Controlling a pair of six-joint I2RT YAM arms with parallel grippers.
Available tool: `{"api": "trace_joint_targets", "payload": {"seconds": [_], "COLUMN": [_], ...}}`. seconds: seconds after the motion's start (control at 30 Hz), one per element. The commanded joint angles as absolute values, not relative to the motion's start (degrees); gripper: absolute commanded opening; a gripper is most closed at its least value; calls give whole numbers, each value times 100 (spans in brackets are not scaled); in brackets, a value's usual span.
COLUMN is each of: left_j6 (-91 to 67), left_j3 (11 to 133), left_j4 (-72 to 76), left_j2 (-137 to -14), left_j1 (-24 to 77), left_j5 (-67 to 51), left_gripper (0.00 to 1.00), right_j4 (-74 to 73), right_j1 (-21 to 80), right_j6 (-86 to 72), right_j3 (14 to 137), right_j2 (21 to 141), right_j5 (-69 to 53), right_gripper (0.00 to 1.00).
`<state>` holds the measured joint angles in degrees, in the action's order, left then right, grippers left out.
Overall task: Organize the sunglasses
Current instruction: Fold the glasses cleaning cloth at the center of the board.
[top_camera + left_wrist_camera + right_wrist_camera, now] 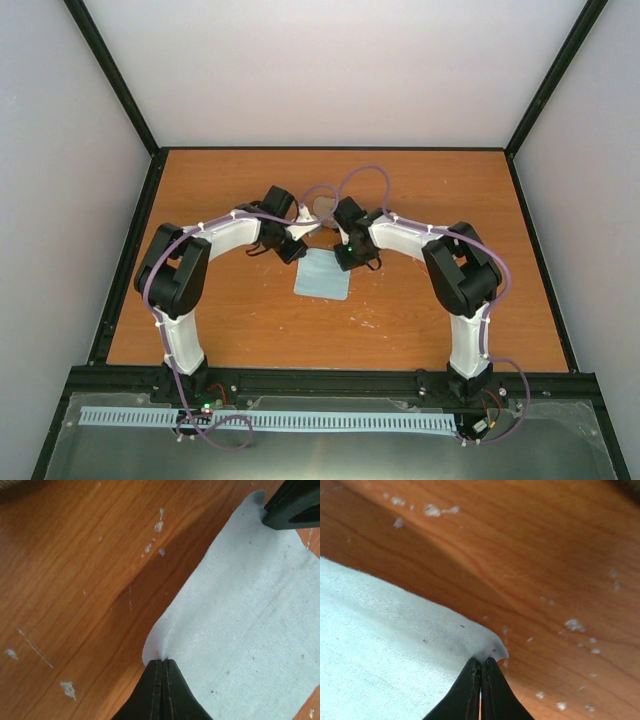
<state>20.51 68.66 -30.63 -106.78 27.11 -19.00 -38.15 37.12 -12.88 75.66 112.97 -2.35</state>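
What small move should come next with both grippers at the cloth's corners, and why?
Probably raise both arms together a little. The left gripper and the right gripper are each shut on a neighbouring corner of the pale blue cloth, which lies flat on the table. An even lift would likely keep it spread rather than bunched.

A lab test cell — plain grey walls (330,70), black-framed wooden table (240,325).
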Motion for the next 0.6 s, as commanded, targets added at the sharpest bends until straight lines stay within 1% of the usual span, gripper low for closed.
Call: {"api": "trace_joint_targets", "payload": {"seconds": [0.0, 0.23, 0.57], "left_j6": [2142, 2211, 2136], "left_j3": [7127, 6802, 6550], "left_j4": [-2928, -2626, -2409], "left_j2": [-10780, -10551, -10162], "left_j1": [2760, 2759, 2760], "left_j5": [-1897, -1861, -2093], "left_gripper": [0, 0, 0], "right_j4": [-3603, -3213, -3045], "right_j1": [3589, 3583, 3590], "right_j6": [-1071, -938, -881], "right_j3": [7659, 7297, 6926], "right_j2": [11077, 10659, 10380], "right_j5": [-310, -639, -837], "right_gripper": [3, 3, 3]}}
